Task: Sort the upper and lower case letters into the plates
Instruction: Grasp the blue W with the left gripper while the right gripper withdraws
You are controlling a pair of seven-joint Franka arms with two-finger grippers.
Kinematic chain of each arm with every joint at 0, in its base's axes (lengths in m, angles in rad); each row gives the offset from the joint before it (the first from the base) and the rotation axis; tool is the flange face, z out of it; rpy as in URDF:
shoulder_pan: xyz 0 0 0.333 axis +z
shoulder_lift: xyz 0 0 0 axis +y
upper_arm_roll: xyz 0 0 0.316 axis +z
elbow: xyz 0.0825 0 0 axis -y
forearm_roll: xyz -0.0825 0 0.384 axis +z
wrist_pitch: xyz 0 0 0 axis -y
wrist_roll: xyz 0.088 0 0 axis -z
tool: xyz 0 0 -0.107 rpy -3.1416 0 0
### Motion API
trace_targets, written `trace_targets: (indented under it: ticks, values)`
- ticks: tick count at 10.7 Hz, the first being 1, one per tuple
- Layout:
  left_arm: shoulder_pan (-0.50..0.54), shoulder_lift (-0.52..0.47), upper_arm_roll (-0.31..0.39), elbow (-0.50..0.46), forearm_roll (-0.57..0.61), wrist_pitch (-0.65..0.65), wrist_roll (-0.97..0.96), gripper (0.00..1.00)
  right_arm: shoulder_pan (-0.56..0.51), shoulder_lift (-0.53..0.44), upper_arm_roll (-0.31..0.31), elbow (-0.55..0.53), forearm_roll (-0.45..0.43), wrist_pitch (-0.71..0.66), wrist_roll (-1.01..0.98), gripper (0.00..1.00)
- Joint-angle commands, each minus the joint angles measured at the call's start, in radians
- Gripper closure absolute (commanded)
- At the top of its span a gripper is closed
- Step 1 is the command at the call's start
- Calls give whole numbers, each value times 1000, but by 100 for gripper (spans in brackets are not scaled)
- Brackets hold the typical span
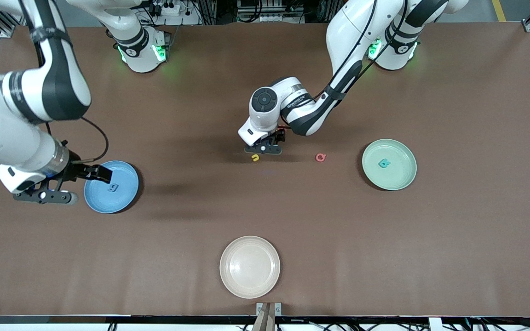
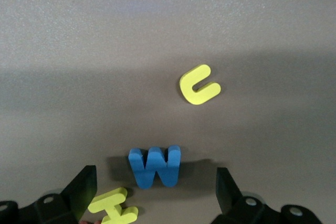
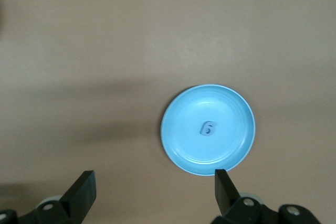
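Blue W (image 2: 155, 167) shows only between the left gripper's (image 2: 156, 192) wide-open, empty jaws

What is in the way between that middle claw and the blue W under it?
Nothing visible. The left gripper hangs open right over the blue W, which sits between its fingers. A yellow H lies beside one finger, close enough that it might get bumped.
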Motion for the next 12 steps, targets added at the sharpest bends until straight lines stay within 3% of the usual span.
trace_targets:
  ticks: [1, 4, 5, 7, 9, 12]
  values:
    - [-41, 4, 27, -11, 97, 29, -102, 0, 13, -74, 24, -24, 16, -6, -9, 0]
    - [-39, 11, 26, -14, 135, 35, -140, 4, 25, -120, 50, -25, 18, -23, -9, 0]
    - [-35, 10, 26, -13, 133, 35, -142, 23, 27, -134, 54, -25, 18, -30, -9, 0]
    - [-32, 7, 26, -14, 135, 35, -142, 51, 39, -148, 62, -25, 18, -46, -9, 0]
    - [-31, 5, 24, -10, 132, 35, -143, 59, 53, -148, 85, -32, 16, -49, -3, 0]
    - [-31, 5, 24, -11, 132, 34, -144, 89, 53, -140, 111, -32, 16, -49, 7, 0]
